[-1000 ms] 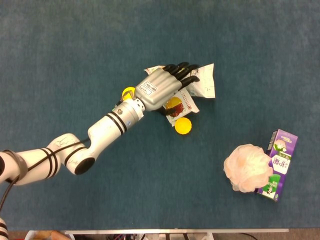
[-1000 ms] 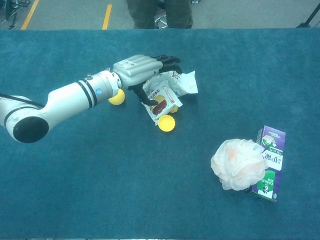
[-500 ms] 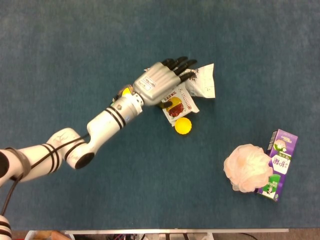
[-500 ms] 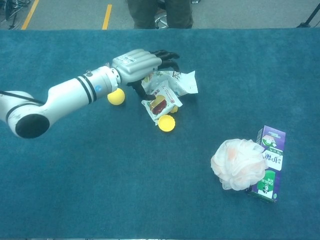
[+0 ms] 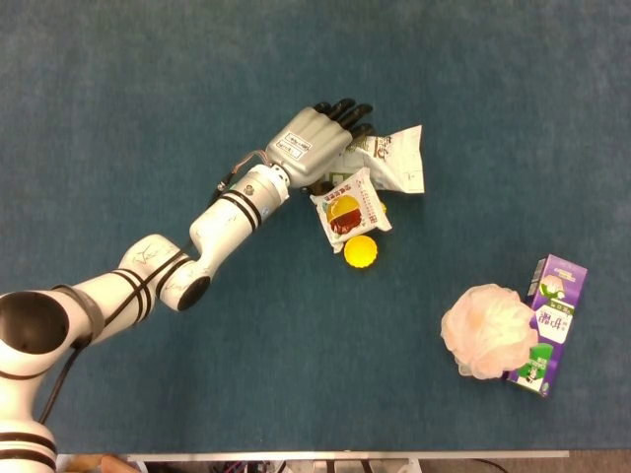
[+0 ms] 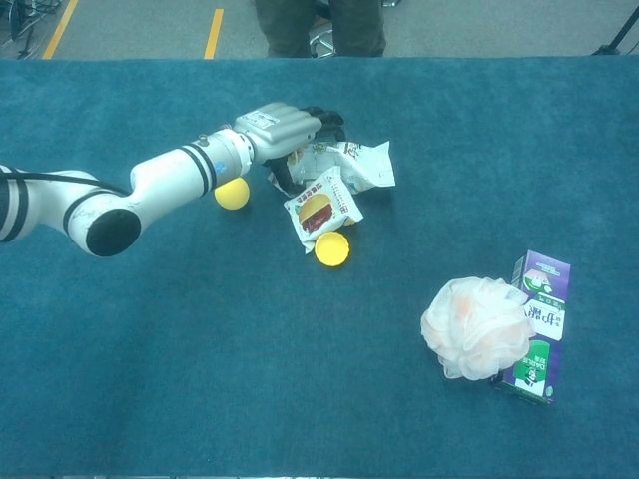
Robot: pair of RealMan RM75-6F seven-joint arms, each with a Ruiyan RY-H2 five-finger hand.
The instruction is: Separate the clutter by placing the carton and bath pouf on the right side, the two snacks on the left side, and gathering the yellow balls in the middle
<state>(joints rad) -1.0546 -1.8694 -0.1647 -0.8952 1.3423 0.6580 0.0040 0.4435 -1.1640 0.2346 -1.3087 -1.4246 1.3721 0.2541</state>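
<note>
The table, covered in dark teal cloth, is roughly half sorted as I read it. Over on the right side the bath pouf sits pressed up against the purple carton, so that part of the job looks finished.

The left hand reaches into the cluster near the middle, fingers curled over the top edge of the white snack packet; whether it truly grips the packet or only rests on it, I cannot tell from either view. The right hand is nowhere to be seen.

Just below lies the second snack, a small pouch with a red and yellow picture, overlapping the white one. Both snacks still need to go to the left side.

One yellow ball sits just under the pouch, and from the chest view another yellow ball shows beside the forearm. They lie near the middle but apart, not yet gathered.
</note>
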